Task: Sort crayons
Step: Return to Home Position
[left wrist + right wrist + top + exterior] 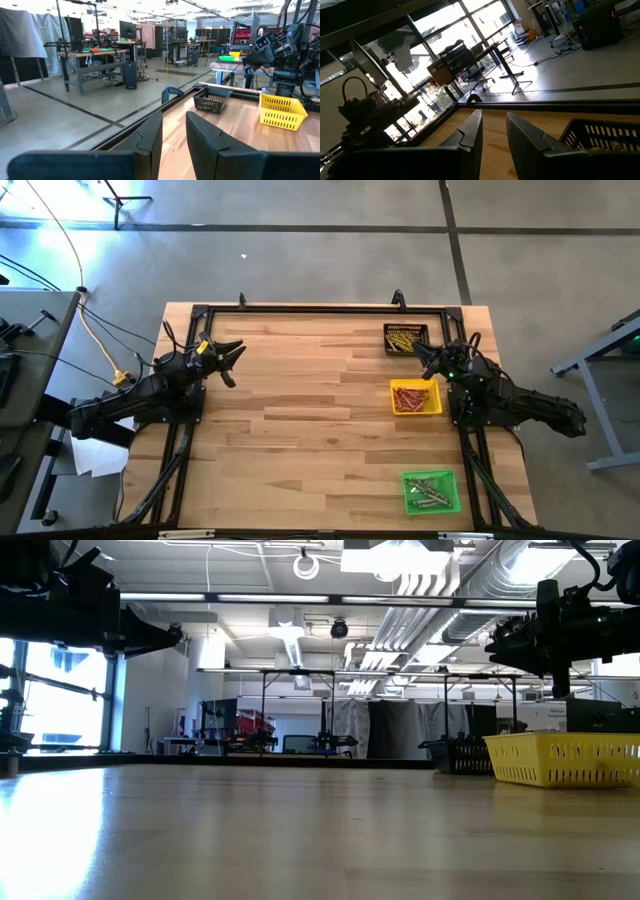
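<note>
my left pincer (174,117) hangs above the left side of the table (300,420), its two fingers a little apart with nothing between them. my right pincer (494,117) hangs over the right side, likewise parted and empty, just beside the black tray (387,340) and short of the yellow tray (394,410). all the crayons i can find lie in trays down that right side: grey crayons (430,490) in the green tray (406,508) at the near edge, red crayons (411,397) in the yellow tray in the middle, and yellow crayons (404,338) in the black tray at the far corner. i see no loose stick on the bare wood between my arms, so i judge the sorting done, with only the parking of both arms left. nothing on the boards blocks that. the black frame (320,307) runs round the table edges, close under my elbows. a yellow cable (100,340) trails off the left side, clear of me. farther off, across the open floor, stand workbenches (95,52), well apart from the table.
</note>
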